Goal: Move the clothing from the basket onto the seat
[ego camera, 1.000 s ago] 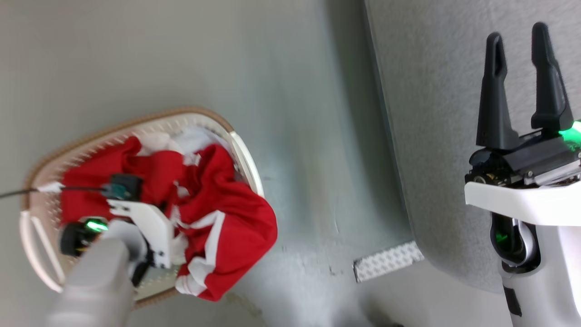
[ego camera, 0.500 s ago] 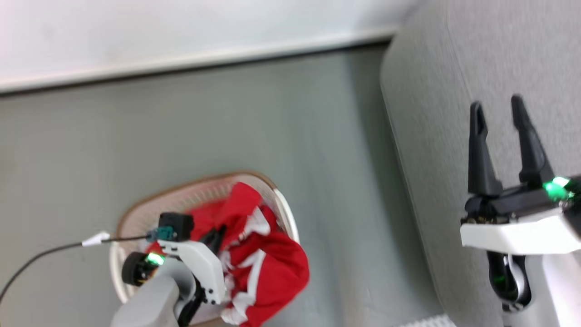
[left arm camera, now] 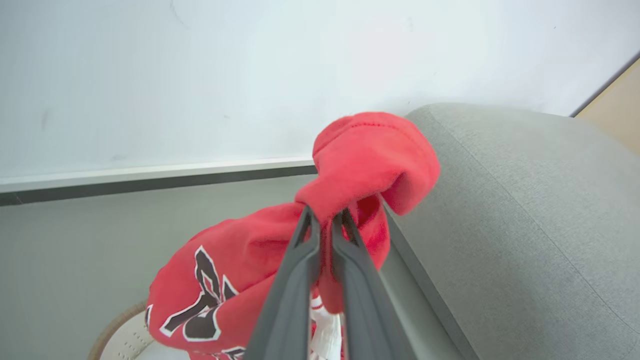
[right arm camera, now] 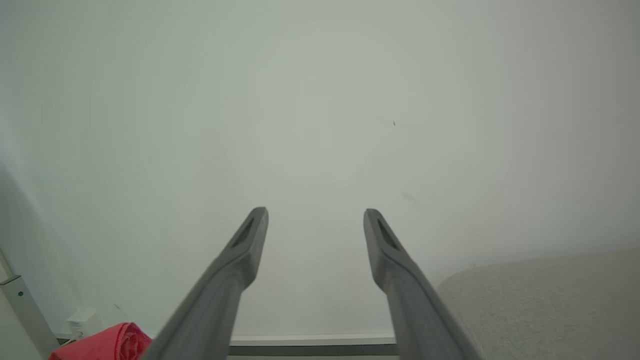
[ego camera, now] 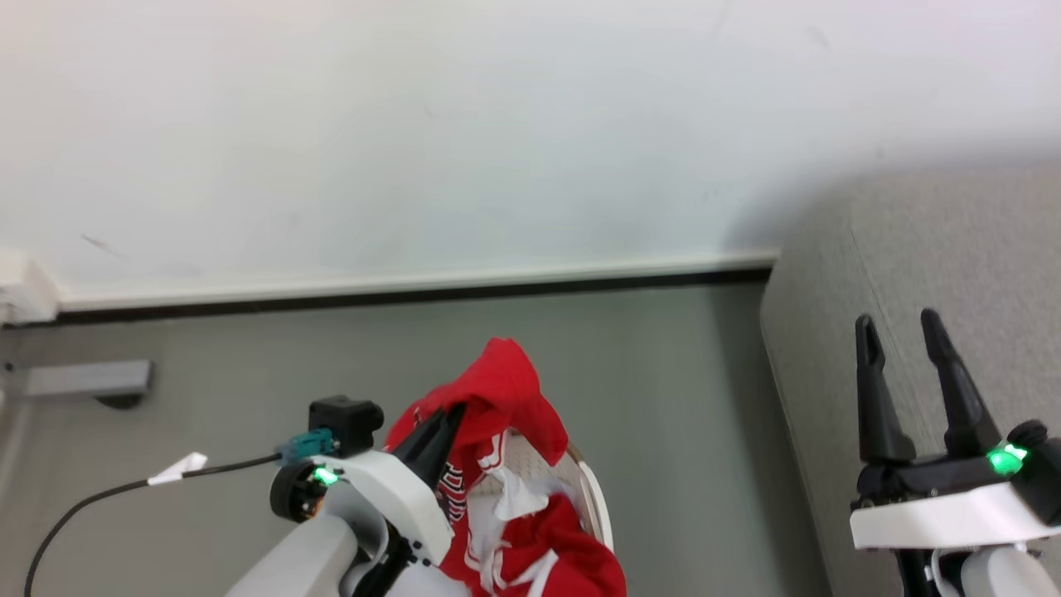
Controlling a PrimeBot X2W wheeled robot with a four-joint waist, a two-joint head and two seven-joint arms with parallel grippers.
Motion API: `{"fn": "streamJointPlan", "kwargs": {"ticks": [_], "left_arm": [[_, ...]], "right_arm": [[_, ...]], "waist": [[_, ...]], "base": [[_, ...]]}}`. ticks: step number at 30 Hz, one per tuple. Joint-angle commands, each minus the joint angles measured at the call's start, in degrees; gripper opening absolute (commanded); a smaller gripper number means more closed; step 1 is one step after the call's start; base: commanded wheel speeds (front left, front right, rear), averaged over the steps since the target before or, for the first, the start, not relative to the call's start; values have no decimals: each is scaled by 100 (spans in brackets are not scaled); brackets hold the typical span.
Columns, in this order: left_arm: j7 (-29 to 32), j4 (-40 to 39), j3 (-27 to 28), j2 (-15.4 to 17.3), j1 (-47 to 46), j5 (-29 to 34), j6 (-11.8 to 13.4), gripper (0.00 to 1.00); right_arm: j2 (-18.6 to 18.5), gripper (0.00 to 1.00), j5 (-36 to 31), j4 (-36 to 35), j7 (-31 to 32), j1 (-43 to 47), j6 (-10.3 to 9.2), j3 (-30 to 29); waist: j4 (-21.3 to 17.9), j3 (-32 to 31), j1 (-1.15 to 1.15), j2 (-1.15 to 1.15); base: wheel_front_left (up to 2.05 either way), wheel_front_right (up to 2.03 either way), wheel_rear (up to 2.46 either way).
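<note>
My left gripper (ego camera: 454, 412) is shut on a fold of the red clothing (ego camera: 497, 390), a jersey with black white-outlined lettering (left arm camera: 205, 280). The jersey hangs from the fingertips (left arm camera: 325, 217) above the basket (ego camera: 593, 497), whose white rim shows at the bottom of the head view. More red and white clothing (ego camera: 547, 555) lies in the basket below. The grey seat (ego camera: 928, 274) stands to the right. My right gripper (ego camera: 899, 327) stands open in front of the seat, with nothing between its fingers (right arm camera: 315, 215). A red corner of the clothing (right arm camera: 105, 342) peeks in at the right wrist view's bottom left.
A white wall (ego camera: 497, 124) with a pale skirting board (ego camera: 414, 286) runs behind the grey floor (ego camera: 663, 373). A black cable (ego camera: 108, 493) with a white tag trails from my left wrist. A grey bracket (ego camera: 83, 380) sits at the far left by the wall.
My left gripper has lifted the jersey up out of the basket. The head camera has tilted upward, so the wall came into view and the basket slid to the bottom edge.
</note>
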Motion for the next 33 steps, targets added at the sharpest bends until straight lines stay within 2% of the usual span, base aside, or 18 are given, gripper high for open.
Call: {"fn": "streamJointPlan", "kwargs": {"ticks": [1,8,17,25,30,33], "left_arm": [[-20,-100,31,86,88,-29,9,0],[-25,-1103,327,210,-12,-45,50,0],[110,-2351,506,392,-228,41,404,0],[247,-2860,509,457,-116,24,639,0],[294,-2984,476,445,-80,-1,689,0],[333,-3029,448,419,-101,-14,684,0]], "right_arm": [[-45,100,34,17,3,122,-12,22],[-40,100,112,41,3,373,-12,189],[-62,100,266,-28,3,480,-12,532],[-98,100,348,37,3,411,-12,823],[-227,100,464,120,3,278,-12,1434],[-364,100,565,380,3,101,-12,2107]], "waist": [[302,-477,2,0],[455,-813,2,0],[461,-932,2,0],[456,-909,2,0],[486,-913,2,0],[531,-920,2,0]], "base": [[0,0,0],[0,0,0],[0,0,0],[0,0,0],[0,0,0],[0,0,0]]}}
